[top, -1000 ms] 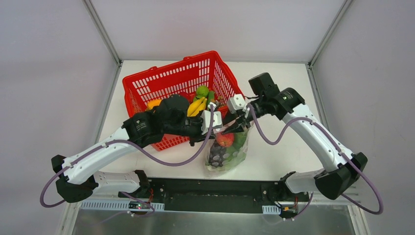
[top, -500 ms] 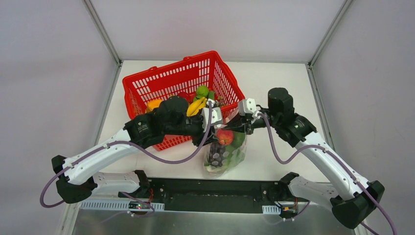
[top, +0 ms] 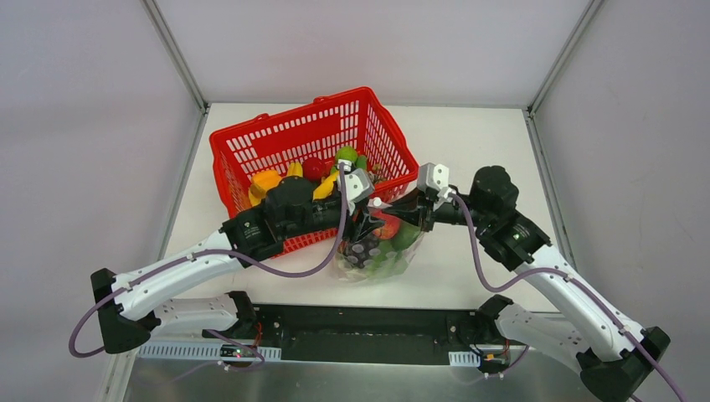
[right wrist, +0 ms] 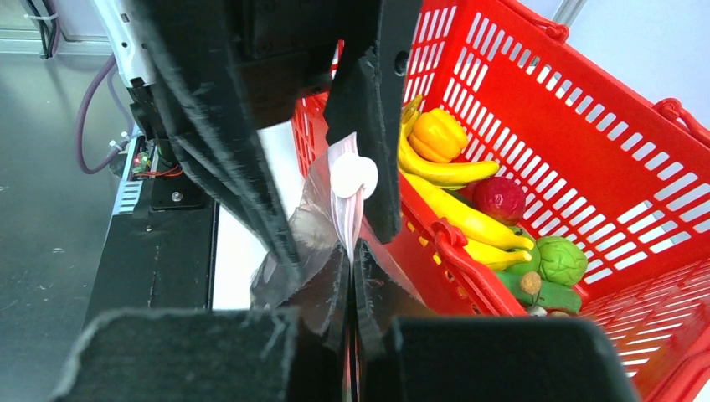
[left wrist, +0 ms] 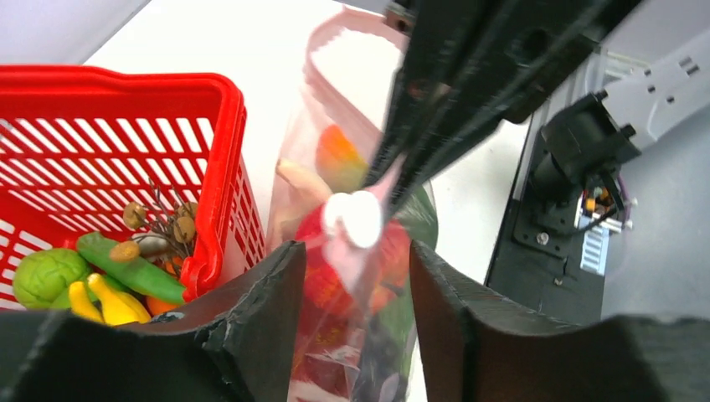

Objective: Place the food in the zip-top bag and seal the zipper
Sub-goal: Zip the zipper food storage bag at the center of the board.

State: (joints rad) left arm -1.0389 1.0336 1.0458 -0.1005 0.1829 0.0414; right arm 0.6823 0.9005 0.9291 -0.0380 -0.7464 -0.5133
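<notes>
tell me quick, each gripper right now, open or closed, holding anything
left gripper: open, jaws apart around the top of the zip-top bag, gripping nothing
right gripper: closed, pinching the zip-top bag at its mouth edge

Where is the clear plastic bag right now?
In the overhead view the bag stands beside the near right corner of the red basket, with the left pincer open astride it and the right pincer shut on its mouth.

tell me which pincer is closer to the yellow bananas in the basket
left. the left pincer stands open just outside the basket wall, beside the bananas; the right pincer is shut on the zip-top bag mouth, farther from them
</notes>
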